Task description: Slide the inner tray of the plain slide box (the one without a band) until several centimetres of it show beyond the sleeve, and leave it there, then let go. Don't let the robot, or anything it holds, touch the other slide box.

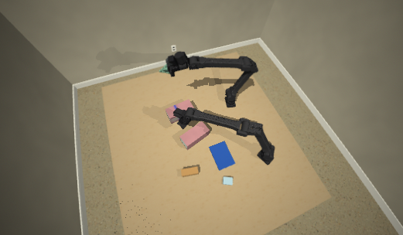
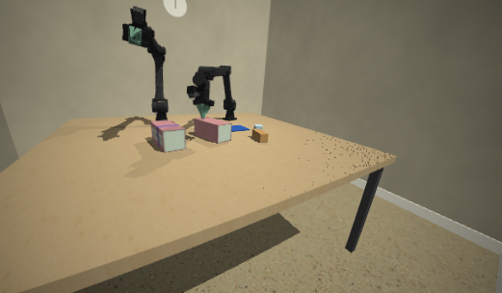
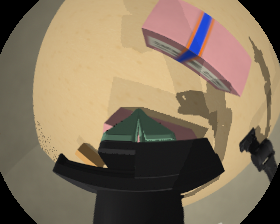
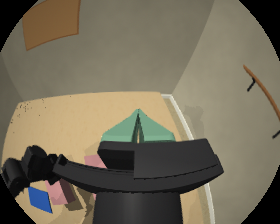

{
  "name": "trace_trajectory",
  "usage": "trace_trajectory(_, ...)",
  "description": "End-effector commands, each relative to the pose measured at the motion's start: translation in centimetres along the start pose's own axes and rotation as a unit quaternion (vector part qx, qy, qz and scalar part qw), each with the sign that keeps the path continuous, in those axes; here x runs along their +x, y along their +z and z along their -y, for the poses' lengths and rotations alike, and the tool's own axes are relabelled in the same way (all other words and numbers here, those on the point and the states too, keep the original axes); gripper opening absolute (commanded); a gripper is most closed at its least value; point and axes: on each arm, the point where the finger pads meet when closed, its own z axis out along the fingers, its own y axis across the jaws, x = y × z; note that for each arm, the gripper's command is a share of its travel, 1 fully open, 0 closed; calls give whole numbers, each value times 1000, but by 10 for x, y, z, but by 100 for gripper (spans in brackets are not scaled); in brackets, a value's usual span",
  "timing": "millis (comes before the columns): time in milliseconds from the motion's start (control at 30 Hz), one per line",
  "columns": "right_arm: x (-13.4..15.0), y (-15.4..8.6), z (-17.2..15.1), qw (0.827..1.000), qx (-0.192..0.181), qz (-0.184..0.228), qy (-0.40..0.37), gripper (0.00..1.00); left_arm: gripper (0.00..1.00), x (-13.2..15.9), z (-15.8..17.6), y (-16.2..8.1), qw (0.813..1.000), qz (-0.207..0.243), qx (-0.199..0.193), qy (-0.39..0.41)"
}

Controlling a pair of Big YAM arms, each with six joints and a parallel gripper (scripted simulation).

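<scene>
The plain pink slide box (image 1: 194, 135) lies near the table's middle, with a pale tray end facing the exterior camera (image 2: 213, 130). The banded pink slide box (image 1: 179, 110) with a blue band lies just behind it; it also shows in the exterior view (image 2: 168, 136) and in the left wrist view (image 3: 197, 43). My left gripper (image 2: 202, 112) (image 3: 138, 112) (image 1: 182, 124) is shut and empty, pointing down just above the far end of the plain box, between the two boxes. My right gripper (image 2: 135, 34) (image 1: 165, 69) is shut and empty, raised high near the back wall.
A flat blue mat (image 1: 221, 155), an orange block (image 1: 189, 171) and a small light-blue cube (image 1: 227, 180) lie in front of the plain box. The arm bases stand at the table's right side (image 1: 267, 154).
</scene>
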Motion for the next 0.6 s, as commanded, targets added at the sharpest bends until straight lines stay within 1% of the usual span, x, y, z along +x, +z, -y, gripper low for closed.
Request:
trace_trajectory(0, -19, -23, -8, 998, 1, 56, 40, 0, 0, 16, -16, -29, 997, -12, 6, -79)
trace_trajectory(167, -18, -45, -17, 993, -3, 97, 70, 0, 0, 47, -20, -34, 988, -56, 21, -143)
trace_trajectory(233, -18, -45, -17, 993, -3, 97, 70, 0, 0, 47, -20, -34, 988, -56, 21, -143)
trace_trajectory(267, -20, -47, -18, 992, -3, 106, 75, 0, 0, 50, -17, -25, 986, -68, 26, -151)
trace_trajectory(300, -16, -51, -19, 991, -4, 110, 77, 0, 0, 57, -11, -22, 984, -81, 30, -154)
trace_trajectory(333, -16, -55, -21, 990, -5, 117, 81, 0, 0, 59, -14, -36, 983, -79, 29, -164)
trace_trajectory(400, -15, -63, -24, 988, -8, 129, 89, 0, 0, 71, -22, -40, 978, -90, 31, -187)
trace_trajectory(567, -13, -77, -29, 983, -12, 152, 103, 0, 0, 88, -26, -46, 968, -114, 37, -220)
